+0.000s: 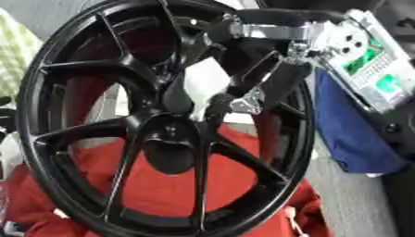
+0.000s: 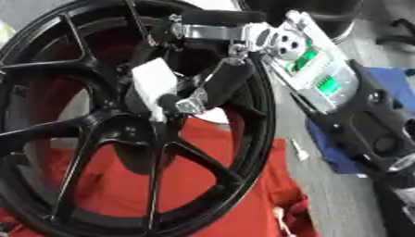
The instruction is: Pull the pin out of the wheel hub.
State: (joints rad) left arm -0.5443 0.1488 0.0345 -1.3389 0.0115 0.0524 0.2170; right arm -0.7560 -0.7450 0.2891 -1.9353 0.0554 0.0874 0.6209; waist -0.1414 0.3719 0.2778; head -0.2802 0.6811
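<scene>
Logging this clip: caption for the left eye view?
Right hand reaches over the black wheel, fingers at the white pin.

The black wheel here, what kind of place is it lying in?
Probably a workshop or robot test bench, not a home. A black alloy wheel lies flat on a red cloth, the right hand reaches its hub, and a blue cloth lies beside it.

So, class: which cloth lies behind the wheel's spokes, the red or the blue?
The red cloth; it shows between the spokes. The blue cloth lies right of the rim.
</scene>
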